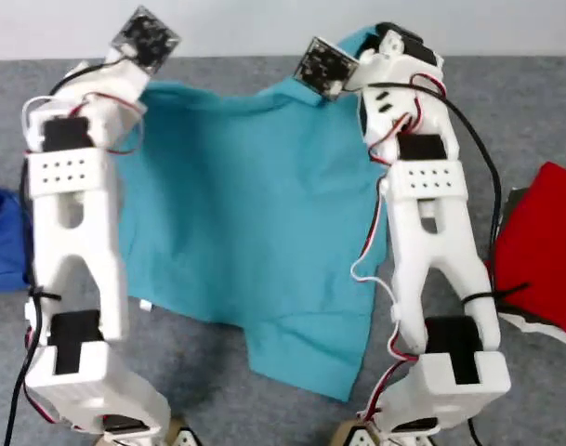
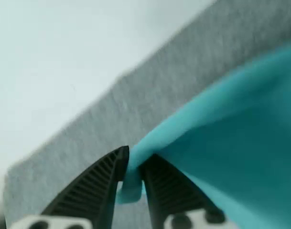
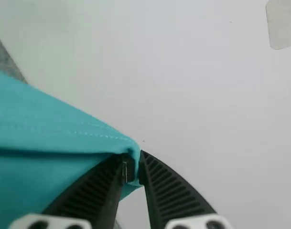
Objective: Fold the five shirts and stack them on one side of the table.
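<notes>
A teal shirt (image 1: 245,214) lies spread over the grey table between my two arms, with its far edge lifted at both corners. In the left wrist view my left gripper (image 2: 133,164) is shut on a corner of the teal shirt (image 2: 221,143), the cloth pinched between its black fingers (image 2: 100,179). My right gripper (image 3: 133,167) is likewise shut on the other far corner of the teal shirt (image 3: 45,143), held up in front of the pale wall. A red shirt (image 1: 541,249) lies at the right edge and a blue shirt (image 1: 2,240) at the left edge.
The grey table (image 1: 208,381) shows bare in front of the shirt between the two arm bases. The white wall runs along the table's far edge (image 1: 245,28). Loose wires (image 1: 375,251) hang beside the right arm.
</notes>
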`<act>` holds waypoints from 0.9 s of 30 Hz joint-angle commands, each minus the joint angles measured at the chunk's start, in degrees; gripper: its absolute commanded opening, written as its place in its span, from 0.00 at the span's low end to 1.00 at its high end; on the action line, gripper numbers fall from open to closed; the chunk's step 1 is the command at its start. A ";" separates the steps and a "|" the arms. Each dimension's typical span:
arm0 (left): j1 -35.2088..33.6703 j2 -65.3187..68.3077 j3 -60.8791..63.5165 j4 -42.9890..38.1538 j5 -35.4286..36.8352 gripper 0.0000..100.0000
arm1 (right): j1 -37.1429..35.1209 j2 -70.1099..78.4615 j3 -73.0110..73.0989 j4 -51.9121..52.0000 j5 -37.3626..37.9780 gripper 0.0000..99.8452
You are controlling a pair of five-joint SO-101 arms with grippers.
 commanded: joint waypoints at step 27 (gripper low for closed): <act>-2.20 10.20 -7.16 29.89 -7.30 0.00 | -2.95 -15.08 -14.15 69.49 -2.46 0.01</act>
